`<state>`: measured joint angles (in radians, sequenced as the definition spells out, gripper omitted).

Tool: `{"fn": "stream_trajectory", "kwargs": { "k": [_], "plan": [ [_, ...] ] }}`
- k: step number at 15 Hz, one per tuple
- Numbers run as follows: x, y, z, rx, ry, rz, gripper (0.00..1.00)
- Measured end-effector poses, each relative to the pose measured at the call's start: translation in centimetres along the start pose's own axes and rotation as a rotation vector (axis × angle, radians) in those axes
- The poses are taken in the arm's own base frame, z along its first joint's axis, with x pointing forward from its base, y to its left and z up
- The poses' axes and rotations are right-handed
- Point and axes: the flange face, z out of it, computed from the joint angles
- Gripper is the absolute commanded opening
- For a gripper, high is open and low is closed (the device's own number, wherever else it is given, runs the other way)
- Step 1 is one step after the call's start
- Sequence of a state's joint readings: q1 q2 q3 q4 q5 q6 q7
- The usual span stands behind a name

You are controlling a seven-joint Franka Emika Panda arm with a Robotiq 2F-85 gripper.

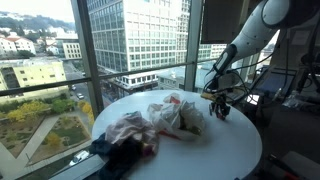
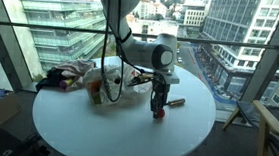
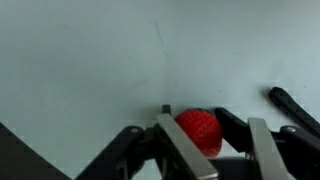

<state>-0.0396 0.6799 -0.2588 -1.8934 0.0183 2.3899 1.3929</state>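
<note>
My gripper (image 3: 212, 140) is down at the white round table (image 3: 80, 70), and a small red strawberry-like object (image 3: 198, 130) sits between its fingers, touched on both sides. In both exterior views the gripper (image 2: 158, 108) (image 1: 218, 106) stands upright at the table surface near the table's edge, and a bit of red (image 2: 158, 115) shows at its tips. A short dark stick-like object (image 2: 175, 103) lies on the table just beside the gripper. It also shows at the right edge of the wrist view (image 3: 295, 108).
A heap of crumpled cloths and bags (image 1: 165, 115) (image 2: 99, 80) covers part of the table, with a dark cloth (image 1: 115, 152) hanging at the rim. Tall windows (image 1: 60, 60) stand close behind the table. A chair (image 2: 275, 134) stands beside it.
</note>
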Motion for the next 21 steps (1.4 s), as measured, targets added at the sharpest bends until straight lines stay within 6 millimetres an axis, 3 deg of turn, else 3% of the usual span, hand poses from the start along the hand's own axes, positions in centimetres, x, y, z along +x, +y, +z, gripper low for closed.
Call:
{"fn": "stream_trajectory", "kwargs": {
  "k": [2,4,8,12,17,21],
  "plan": [
    [-0.6,0.1,0.0,-0.006,0.019,-0.026,0.23],
    [-2.5,0.6,-0.2,-0.021,0.064,-0.079,0.23],
    [-9.8,3.5,-2.1,-0.033,0.229,-0.210,0.23],
    [-15.5,7.5,-5.9,0.026,0.424,-0.254,0.23],
    [-19.0,12.7,-12.0,0.145,0.554,-0.292,0.23],
    [-21.7,15.2,-14.3,0.213,0.484,-0.461,0.23]
  ]
}}
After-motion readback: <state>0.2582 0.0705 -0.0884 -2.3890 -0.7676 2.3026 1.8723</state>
